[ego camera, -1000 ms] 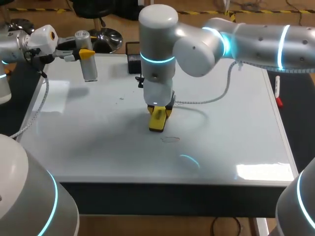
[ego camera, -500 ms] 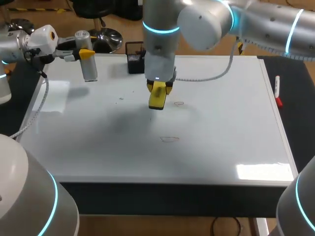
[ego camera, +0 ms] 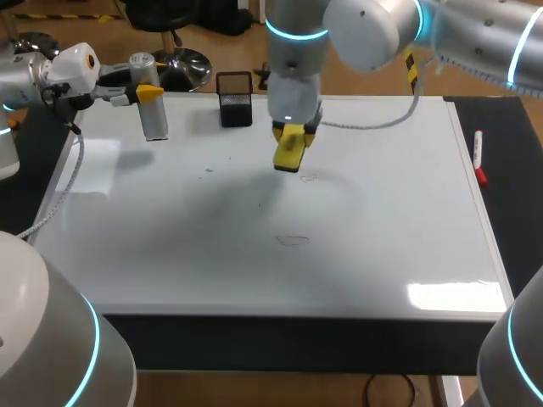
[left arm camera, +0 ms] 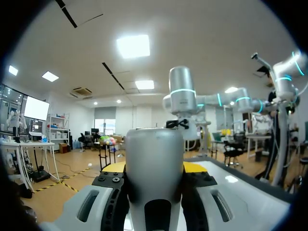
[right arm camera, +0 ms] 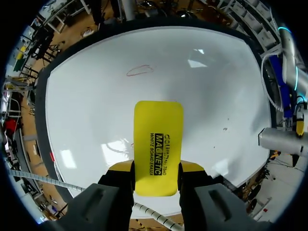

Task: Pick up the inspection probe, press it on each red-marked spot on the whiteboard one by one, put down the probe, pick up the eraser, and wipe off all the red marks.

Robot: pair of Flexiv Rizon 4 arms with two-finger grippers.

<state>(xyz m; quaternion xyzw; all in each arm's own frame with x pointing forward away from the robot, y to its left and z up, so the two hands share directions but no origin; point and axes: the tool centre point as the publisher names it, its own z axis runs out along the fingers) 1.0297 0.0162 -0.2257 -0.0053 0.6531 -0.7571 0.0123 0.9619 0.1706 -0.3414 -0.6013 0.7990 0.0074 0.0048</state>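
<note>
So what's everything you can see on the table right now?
whiteboard: one, white, covers the table
red marks: two, faint red loops, one mid-board, one by the eraser
box: one, black, far edge
pen: one, white with red end, right of the board
probe: one, silver, far left corner
eraser: one, yellow, over the board
left fingers: two, yellow-tipped, gripping the probe
right fingers: two, yellow-tipped, gripping the eraser

Yellow eraser [ego camera: 289, 151] over whiteboard [ego camera: 382, 254] — silver probe [ego camera: 153, 119] upright
</note>
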